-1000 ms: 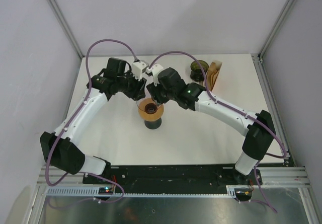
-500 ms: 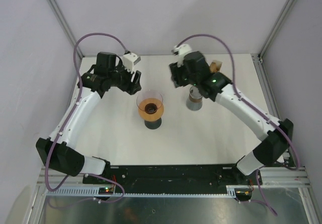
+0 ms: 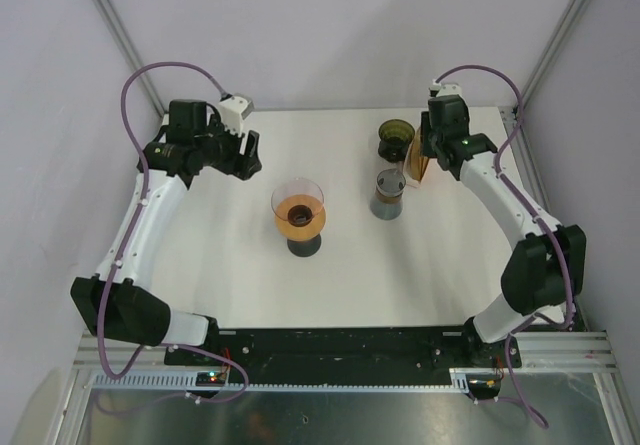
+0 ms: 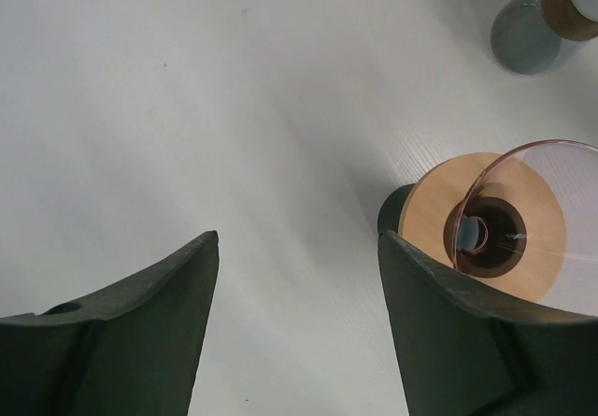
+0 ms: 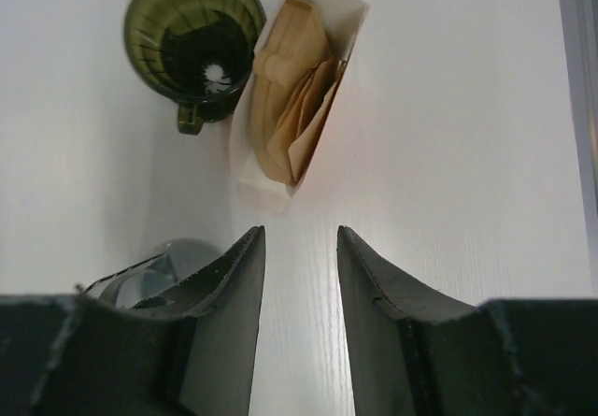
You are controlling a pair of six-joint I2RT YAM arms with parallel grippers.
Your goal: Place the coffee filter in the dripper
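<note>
Your right gripper (image 5: 299, 238) hangs empty over the brown paper filters (image 5: 291, 89), its jaws parted a little wider than the stack. The filters stand in a white sleeve (image 5: 250, 182) well to the right of and behind the glass dripper (image 3: 298, 208), beside a green ribbed cup (image 5: 194, 33). Come down square on the stack's top edge and pinch a single sheet (they nest closely, so I'd expect several to lift together).

Your left gripper (image 4: 297, 243) hangs open and empty, left of and behind the glass dripper, which looks unlined. It could steady the wooden collar (image 4: 439, 201) if the cone rocks. A grey jar (image 3: 387, 197) stands just right of the dripper, on your likely carrying path.

The white table (image 3: 330, 285) looks smooth and matt, and pale wall panels (image 3: 350, 35) close it in.
</note>
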